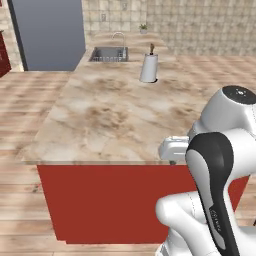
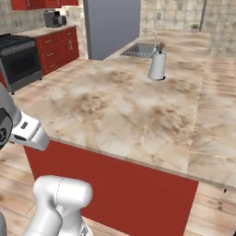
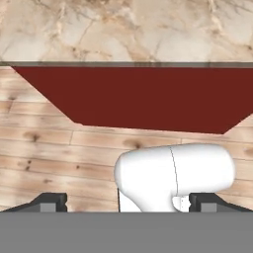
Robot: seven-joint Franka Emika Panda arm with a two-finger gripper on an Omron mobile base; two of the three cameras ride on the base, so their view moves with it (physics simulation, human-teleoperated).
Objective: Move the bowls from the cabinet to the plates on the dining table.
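Pincer (image 3: 126,202): its two dark tips sit at the bottom corners of the hand view, far apart, with nothing between them but wood floor and robot body; it is spread wide and holds nothing.
Pincer aim: the hand view looks down past the edge of the marble tabletop (image 3: 123,29) onto its red front (image 3: 148,99) and the plank floor (image 3: 49,148).
Tabletop: a beige-brown veined marble island with a red front (image 1: 100,200), filling the middle of both base views (image 2: 115,110).
Sink (image 1: 109,54): a steel basin with a curved tap, set in the far end of the tabletop, upper middle of the left base view; upper right of centre in the right base view (image 2: 143,48).
Paper-towel roll (image 1: 149,67): white, upright on the tabletop just beside the sink; also at (image 2: 157,66).
Small potted plant (image 1: 143,28): at the back edge by the tiled wall.
Fridge (image 1: 47,32): a tall grey slab, upper left of the left base view.
Stove (image 2: 18,60): dark, at the left edge of the right base view, next to short red drawer fronts (image 2: 57,48).
Bowls, plates, dining table: cannot be located from these pictures.
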